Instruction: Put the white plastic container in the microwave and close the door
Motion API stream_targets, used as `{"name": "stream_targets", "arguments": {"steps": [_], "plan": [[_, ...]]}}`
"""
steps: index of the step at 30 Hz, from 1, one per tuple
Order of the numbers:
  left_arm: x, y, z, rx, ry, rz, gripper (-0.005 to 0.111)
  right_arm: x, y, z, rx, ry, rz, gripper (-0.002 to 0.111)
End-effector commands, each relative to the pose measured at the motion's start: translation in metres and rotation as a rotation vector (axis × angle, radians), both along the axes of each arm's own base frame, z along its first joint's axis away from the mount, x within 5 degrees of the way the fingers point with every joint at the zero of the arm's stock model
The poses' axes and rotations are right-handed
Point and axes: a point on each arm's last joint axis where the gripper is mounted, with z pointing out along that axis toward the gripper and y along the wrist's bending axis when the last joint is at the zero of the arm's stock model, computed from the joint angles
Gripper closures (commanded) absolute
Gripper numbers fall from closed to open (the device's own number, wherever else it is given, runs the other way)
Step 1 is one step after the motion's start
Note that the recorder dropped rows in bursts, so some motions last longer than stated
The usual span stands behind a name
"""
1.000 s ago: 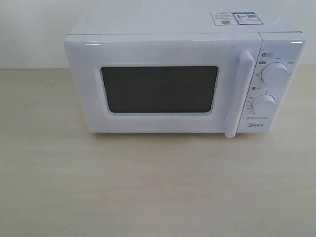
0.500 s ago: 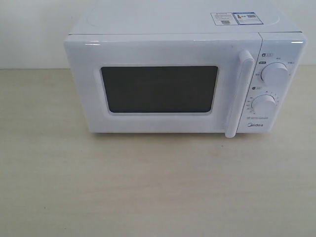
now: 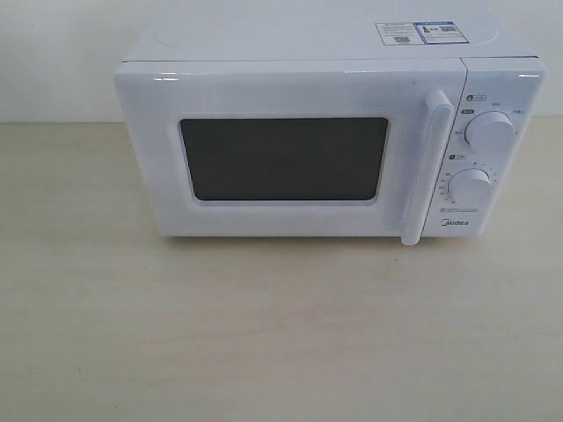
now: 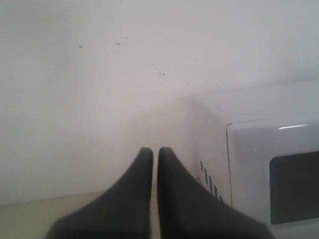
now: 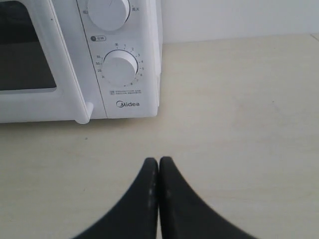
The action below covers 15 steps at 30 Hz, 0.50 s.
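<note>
The white Midea microwave (image 3: 330, 141) stands at the back of the table, its door (image 3: 281, 158) shut, with the long white handle (image 3: 427, 167) beside two round dials. The white plastic container is out of view in every frame. Neither gripper shows in the exterior view. My left gripper (image 4: 155, 152) is shut with nothing in it, off the microwave's (image 4: 259, 164) vented side near the wall. My right gripper (image 5: 158, 161) is shut and empty over bare table, in front of the microwave's (image 5: 119, 59) dial panel.
A pale wooden table (image 3: 281, 334) stretches in front of and beside the microwave. A white wall (image 4: 99, 74) rises close behind it. Small stickers (image 3: 416, 32) lie on the microwave's top.
</note>
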Motion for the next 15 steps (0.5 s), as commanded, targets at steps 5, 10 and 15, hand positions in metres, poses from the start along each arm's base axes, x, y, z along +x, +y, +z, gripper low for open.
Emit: {"name": "stream_targets", "arguments": {"steps": [5,10,15], "plan": [[0.0022,0.0016,-0.0222,-0.252,0.053,-0.007,0.102,0.0000,0.0000,-0.0006,-0.001,-0.006,0.001,0.108],[0.0017,0.0004,-0.0216,-0.751,0.085,-0.082,0.102,0.0000,0.0000,-0.0006,-0.001,-0.006,0.001,0.108],[-0.0055,0.0020,-0.0206,-0.538,0.029,-0.047,0.102,0.0000,0.0000,-0.0006,0.002,-0.005,0.001,0.108]]}}
